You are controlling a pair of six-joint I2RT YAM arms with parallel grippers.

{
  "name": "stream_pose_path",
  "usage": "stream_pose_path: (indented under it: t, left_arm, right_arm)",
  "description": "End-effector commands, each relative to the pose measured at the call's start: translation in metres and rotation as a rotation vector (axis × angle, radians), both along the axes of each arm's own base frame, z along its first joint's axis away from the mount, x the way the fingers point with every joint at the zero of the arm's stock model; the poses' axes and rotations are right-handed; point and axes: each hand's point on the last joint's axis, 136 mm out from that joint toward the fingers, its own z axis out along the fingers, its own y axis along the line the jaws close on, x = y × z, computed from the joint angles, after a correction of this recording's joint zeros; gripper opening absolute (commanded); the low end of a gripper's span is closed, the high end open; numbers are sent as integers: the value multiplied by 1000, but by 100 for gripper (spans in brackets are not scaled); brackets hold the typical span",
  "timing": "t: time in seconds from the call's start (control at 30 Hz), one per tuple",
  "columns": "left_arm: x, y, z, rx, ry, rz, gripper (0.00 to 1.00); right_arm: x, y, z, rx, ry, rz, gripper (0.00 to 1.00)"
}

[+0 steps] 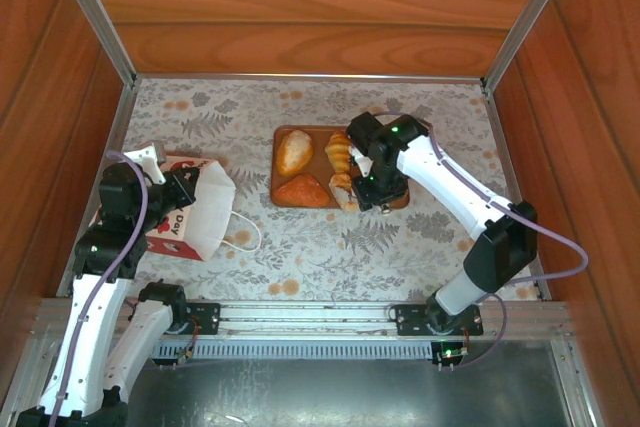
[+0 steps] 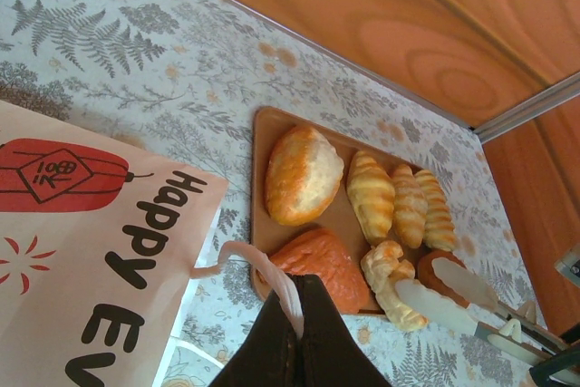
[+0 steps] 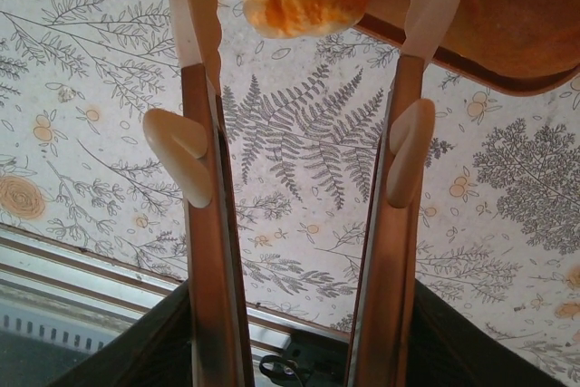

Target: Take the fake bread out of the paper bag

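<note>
Bread (image 1: 294, 150) sits on the brown tray (image 2: 272, 129) mid surface (image 1: 400, 237), seven pcs counted in the left wrist view. Oval loaf (image 2: 304, 174) is at the tray's far left, w/ three ridged croissants (image 2: 408, 204) side by side to its right. Reddish wedge (image 2: 317, 265) is at near left, and a small twisted roll (image 2: 388, 280) lies just right of it, overhanging the tray's near edge. Dark brown bun (image 2: 435, 271) is partly under the right tool's fingers.

Right tool (image 2: 415, 275) is over the tray's near right part, jaws part open. In the right wrist view its two pale fingers (image 3: 195, 43) stand either side of the small twisted roll w/ a gap on both sides, so it isn't gripping.

Bag (image 1: 195, 217) lies on its side at the left of the surface, well apart from the tray. It's white w/ red print, mouth end toward the right; can't tell what's inside. Left tool (image 2: 301, 337) is at that mouth end, dark jaws pinched together on one white cord handle (image 2: 249, 256), which loops up off the bag's edge to the tips. Second handle (image 1: 245, 235) lies loose on the surface by the bag's near right corner.
</note>
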Motion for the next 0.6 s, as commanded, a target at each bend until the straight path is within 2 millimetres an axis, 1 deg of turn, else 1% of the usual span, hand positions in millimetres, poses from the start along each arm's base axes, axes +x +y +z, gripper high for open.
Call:
stream_pose_path:
  t: [0.0,0.1,0.2,0.3,0.4,0.47,0.57]
  left_arm:
    - [1,-2,1,-10,-13,-6,0]
    - [1,-3,1,-11,-14,-8,0]
    - [0,-3,1,-13,-14,-10,0]
    - [-1,-2,1,-12,-16,-7,0]
    - [-1,-2,0,-10,-17,-5,0]
    - [-1,-2,0,-10,-18,-5,0]
    - [-1,-2,-1,-9,-17,-7,0]
  right_arm:
    - [-4,0,4,-12,16,19,53]
    - [-5,2,-1,-22,48,34,50]
    - [-3,0,-4,-53,53,52,46]
    - [-7,0,-1,-47,71,102,43]
    - [-10,-5,1,-67,81,158,40]
    - [-8,-12,3,-101,63,193,37]
    - [1,-18,11,-132,2,251,37]
